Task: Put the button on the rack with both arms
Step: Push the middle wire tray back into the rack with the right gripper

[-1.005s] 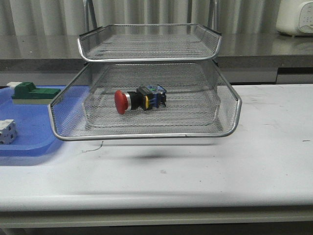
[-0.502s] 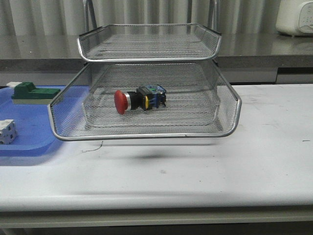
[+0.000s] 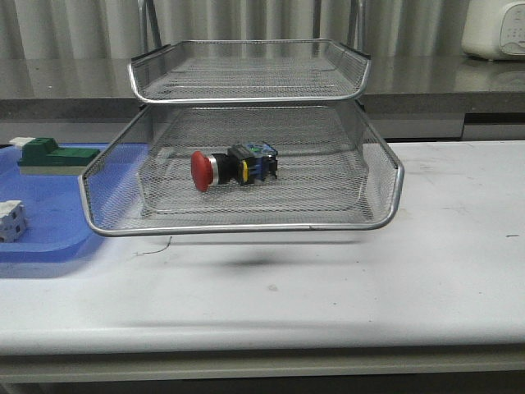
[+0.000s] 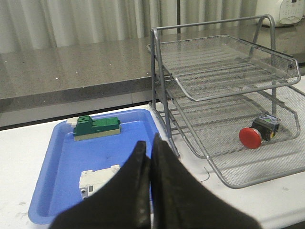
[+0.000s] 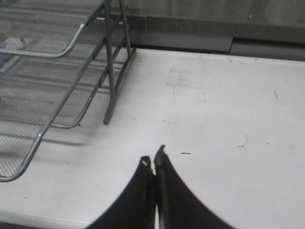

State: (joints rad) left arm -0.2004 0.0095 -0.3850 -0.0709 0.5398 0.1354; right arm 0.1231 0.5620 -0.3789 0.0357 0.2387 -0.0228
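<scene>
Behind our white table (image 3: 443, 271) runs a grey counter with pale curtains above it. From our left gripper (image 4: 151, 148), whose 2 fingers are pressed together around nothing, we look out over the blue tray (image 4: 57, 162) near the table's left edge, carrying a green-and-beige block (image 4: 96, 128) and a small white block (image 4: 97, 174). Past the tray's right rim stands the rack (image 3: 246, 228), and on its lower visible tier lies the button (image 3: 234, 167), roughly at that tier's middle. The button lies on its side, long axis along the tier's front rim, red cap towards the blue tray and blue-black rear block towards the right. Our right gripper (image 5: 153, 162) is likewise closed with nothing between its fingers, hanging over bare table beside the rack's right posts; the button does not show in that wrist view. We judge the left gripper nearer the cap end, with a clear line to it over the tier's front rim. Though the button already rests inside the rack with both grippers well apart from it, the work is not over, and our right gripper is setting off towards the button
</scene>
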